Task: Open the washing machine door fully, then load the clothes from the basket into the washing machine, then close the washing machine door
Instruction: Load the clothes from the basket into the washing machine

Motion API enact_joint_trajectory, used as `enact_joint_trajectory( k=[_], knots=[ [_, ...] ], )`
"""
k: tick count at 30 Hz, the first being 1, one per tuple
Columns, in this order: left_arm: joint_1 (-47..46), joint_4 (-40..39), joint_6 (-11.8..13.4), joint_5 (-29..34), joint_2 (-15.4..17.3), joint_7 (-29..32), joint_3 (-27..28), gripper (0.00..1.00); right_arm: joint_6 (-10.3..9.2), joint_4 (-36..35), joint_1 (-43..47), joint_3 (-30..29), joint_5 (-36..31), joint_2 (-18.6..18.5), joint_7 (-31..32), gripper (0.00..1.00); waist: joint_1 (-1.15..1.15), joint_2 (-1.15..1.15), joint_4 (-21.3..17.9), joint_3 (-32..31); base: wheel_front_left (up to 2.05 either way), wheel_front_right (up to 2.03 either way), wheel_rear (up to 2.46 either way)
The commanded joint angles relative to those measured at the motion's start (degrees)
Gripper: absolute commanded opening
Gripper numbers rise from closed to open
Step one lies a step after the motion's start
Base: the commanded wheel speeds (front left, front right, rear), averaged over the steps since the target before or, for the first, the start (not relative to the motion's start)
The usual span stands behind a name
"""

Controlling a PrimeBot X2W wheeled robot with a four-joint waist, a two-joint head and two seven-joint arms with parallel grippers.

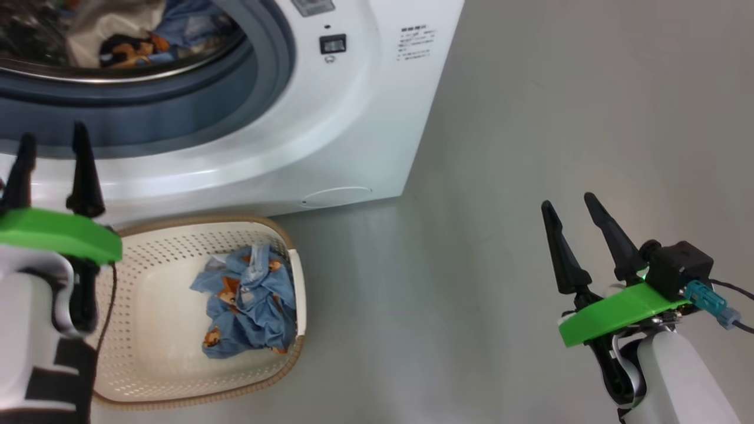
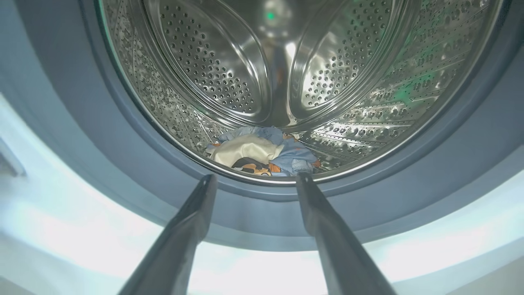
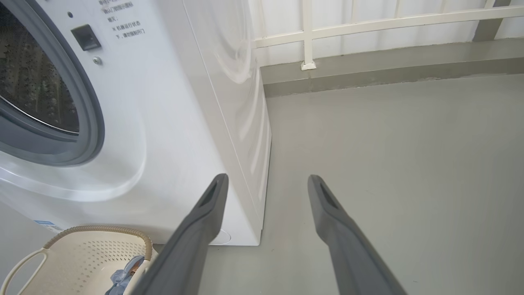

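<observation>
The white washing machine (image 1: 330, 118) stands with its mouth uncovered; its door is out of view. Inside the steel drum (image 2: 286, 61) lie clothes (image 2: 262, 153): a cream piece with an orange and black print and some light blue fabric. The cream basket (image 1: 153, 330) sits on the floor against the machine's front and holds crumpled light blue bear-print clothes (image 1: 250, 303). My left gripper (image 1: 53, 138) is open and empty, above the basket's left end, just outside the grey seal (image 2: 123, 164). My right gripper (image 1: 568, 200) is open and empty over bare floor to the right.
Grey floor (image 1: 559, 118) stretches to the right of the machine. A white railing (image 3: 368, 24) and a low ledge run along the far wall. A latch socket (image 1: 333, 44) sits on the machine's front, right of the opening.
</observation>
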Motion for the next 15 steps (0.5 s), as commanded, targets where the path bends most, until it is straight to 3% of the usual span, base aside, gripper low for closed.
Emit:
enact_joint_trajectory(
  k=[1,15],
  knots=[
    [1.5,-1.8,-0.1,0.7,2.2,-0.3,1.7,1.0,0.09,-1.0,1.3,0.9,-0.3,-0.4,-0.7,1.0,0.0,0.0,1.3,-1.5,0.0,0.0,0.0],
    [13.6,-9.3,-0.1,1.5,0.4,-0.3,4.3,1.0,0.09,-0.5,1.9,0.7,0.2,-1.5,-0.7,1.0,0.0,0.0,2.7,-2.8,0.0,0.0,0.0]
  ],
)
